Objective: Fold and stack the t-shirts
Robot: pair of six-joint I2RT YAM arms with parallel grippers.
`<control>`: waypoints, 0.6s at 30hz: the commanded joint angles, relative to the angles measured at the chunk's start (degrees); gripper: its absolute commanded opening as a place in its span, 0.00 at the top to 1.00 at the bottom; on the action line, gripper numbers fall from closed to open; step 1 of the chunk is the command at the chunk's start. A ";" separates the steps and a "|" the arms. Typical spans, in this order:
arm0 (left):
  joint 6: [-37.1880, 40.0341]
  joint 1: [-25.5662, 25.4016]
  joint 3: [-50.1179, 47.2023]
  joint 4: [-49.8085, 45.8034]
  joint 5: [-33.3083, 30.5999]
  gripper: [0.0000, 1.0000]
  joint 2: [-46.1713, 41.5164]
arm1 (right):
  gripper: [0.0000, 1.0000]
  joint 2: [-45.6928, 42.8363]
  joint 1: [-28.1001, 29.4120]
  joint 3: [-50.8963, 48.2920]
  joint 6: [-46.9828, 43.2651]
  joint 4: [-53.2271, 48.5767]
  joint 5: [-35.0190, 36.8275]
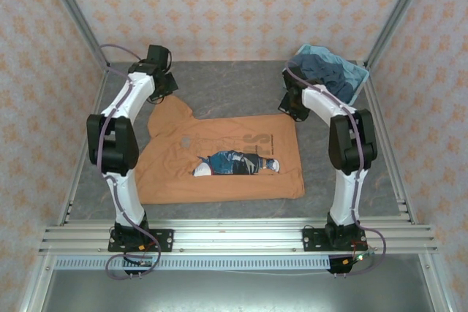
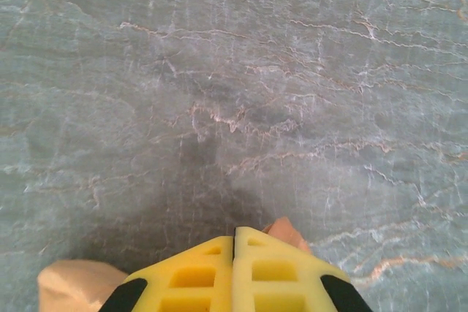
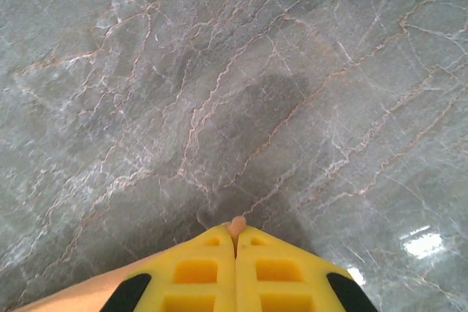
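An orange-tan short-sleeved cotton t-shirt (image 1: 227,177) lies spread on the grey marbled tabletop (image 1: 234,82) between the two arms. Its blue-and-white chest print (image 1: 235,164) faces up and dark lettering sits just beyond the print. The shirt is mostly flat, with its far left corner drawn up into a point toward the left gripper (image 1: 164,85), which sits at that corner near the back of the table. In the left wrist view, the left gripper's (image 2: 234,242) yellow lattice fingers (image 2: 191,275) are pressed together with no gap. Folds of the orange-tan cloth (image 2: 287,231) bulge out just past the tips and off to one side, so the gripper is clamped on the shirt. The right gripper (image 1: 294,106) is at the shirt's far right corner. In the right wrist view, the right gripper's (image 3: 235,242) yellow fingers (image 3: 276,272) are likewise closed tight, with a small nub of the same cloth (image 3: 236,225) pinched between the tips. At the back right corner of the table, a light blue plastic lattice basket (image 1: 360,82) holds a heap of dark navy blue t-shirts (image 1: 325,71), well apart from the spread shirt.
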 commanded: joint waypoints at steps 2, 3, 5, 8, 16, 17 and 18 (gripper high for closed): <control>0.41 -1.55 -3.66 2.78 2.39 1.00 -7.57 | 1.00 -4.55 0.46 -3.41 -1.25 0.32 0.54; 0.59 -2.05 -4.49 3.30 2.82 1.00 -8.88 | 1.00 -5.29 0.47 -4.21 -1.49 0.54 0.52; 0.97 -2.99 -5.54 3.98 3.09 1.00 -10.96 | 1.00 -6.43 0.46 -5.52 -1.83 0.95 0.75; 1.98 -4.07 -5.29 3.30 1.95 1.00 -12.81 | 1.00 -7.48 0.44 -6.82 -2.42 1.18 0.91; 5.16 -5.70 -4.33 1.25 0.07 1.00 -12.84 | 1.00 -8.19 0.43 -8.50 -2.67 2.01 -0.20; 6.03 -6.07 -3.70 1.20 -0.22 1.00 -12.71 | 1.00 -8.24 0.48 -8.64 -2.66 2.11 -0.21; 6.85 -6.50 -2.94 1.01 -0.72 1.00 -12.41 | 1.00 -8.24 0.48 -8.79 -2.72 2.06 -0.21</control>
